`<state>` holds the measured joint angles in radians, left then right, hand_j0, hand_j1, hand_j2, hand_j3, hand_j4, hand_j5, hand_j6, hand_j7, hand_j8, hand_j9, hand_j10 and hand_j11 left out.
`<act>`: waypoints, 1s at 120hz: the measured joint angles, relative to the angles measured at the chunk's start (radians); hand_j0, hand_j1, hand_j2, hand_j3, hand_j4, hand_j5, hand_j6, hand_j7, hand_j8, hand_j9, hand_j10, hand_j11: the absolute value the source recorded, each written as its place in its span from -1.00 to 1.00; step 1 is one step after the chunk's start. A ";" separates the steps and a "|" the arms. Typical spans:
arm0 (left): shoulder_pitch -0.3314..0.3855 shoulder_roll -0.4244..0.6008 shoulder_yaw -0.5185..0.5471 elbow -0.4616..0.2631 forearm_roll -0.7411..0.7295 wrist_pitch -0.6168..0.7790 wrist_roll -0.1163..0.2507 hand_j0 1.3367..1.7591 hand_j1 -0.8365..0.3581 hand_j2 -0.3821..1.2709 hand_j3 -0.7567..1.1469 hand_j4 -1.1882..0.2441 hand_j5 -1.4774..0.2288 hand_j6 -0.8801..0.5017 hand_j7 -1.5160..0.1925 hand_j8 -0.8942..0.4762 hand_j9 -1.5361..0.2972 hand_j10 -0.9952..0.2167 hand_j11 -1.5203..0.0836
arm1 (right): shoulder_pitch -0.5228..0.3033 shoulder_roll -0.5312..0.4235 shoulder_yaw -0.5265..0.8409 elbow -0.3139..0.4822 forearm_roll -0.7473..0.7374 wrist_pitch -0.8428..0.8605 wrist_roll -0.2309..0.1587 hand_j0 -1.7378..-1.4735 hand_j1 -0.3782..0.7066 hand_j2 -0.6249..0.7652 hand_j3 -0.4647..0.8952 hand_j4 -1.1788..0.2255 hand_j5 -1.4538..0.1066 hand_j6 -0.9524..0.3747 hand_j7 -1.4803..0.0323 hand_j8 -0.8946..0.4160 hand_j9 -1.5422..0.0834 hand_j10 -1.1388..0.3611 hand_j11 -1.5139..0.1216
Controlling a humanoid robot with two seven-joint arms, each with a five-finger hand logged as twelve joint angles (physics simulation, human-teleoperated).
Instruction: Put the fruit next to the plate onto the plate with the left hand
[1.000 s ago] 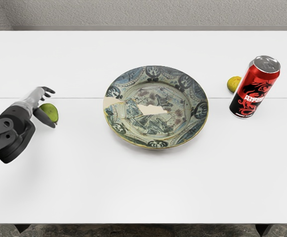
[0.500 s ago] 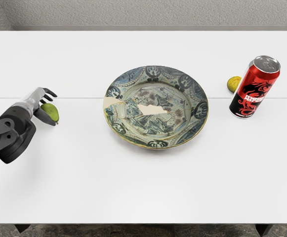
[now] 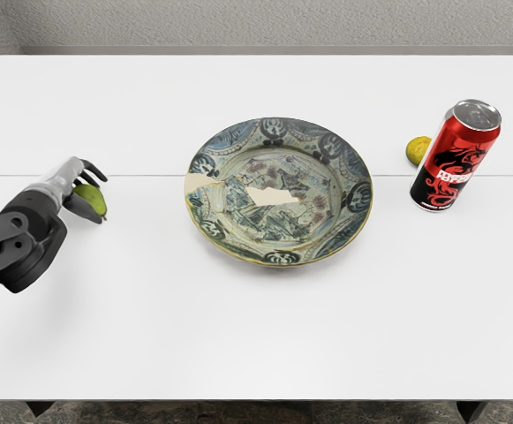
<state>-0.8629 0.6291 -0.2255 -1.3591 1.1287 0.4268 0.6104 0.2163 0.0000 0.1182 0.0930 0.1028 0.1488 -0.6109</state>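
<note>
A patterned ceramic plate [image 3: 278, 192] lies at the middle of the white table. Far to its left, a small green fruit [image 3: 94, 200] rests on the table. My left hand [image 3: 84, 188] comes in from the left edge and its dark fingers are curled around this fruit, covering part of it. A second yellow-green fruit [image 3: 418, 150] sits at the right, partly hidden behind a red can. My right hand is out of view.
A red drink can [image 3: 455, 155] stands upright to the right of the plate. The table's front edge [image 3: 256, 399] runs along the bottom of the view and a grey wall [image 3: 256, 25] closes off the back.
The fingers of my left hand have closed in around the green fruit, which shows less than before. The arm has barely shifted. Plate, can and the other fruit are unmoved.
</note>
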 joint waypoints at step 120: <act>-0.131 -0.008 -0.013 -0.017 -0.054 -0.029 -0.001 0.51 0.00 0.13 -0.20 -0.25 -0.30 -0.60 -0.25 -0.42 -0.29 -0.49 -0.20 | 0.000 0.000 0.001 -0.001 0.000 0.000 0.000 -0.40 -0.95 -0.10 -0.32 0.68 0.86 0.44 0.96 0.37 0.90 0.52 0.85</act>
<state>-0.9940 0.6212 -0.2385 -1.3763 1.0750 0.3974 0.6098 0.2164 0.0000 0.1196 0.0920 0.1028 0.1488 -0.6109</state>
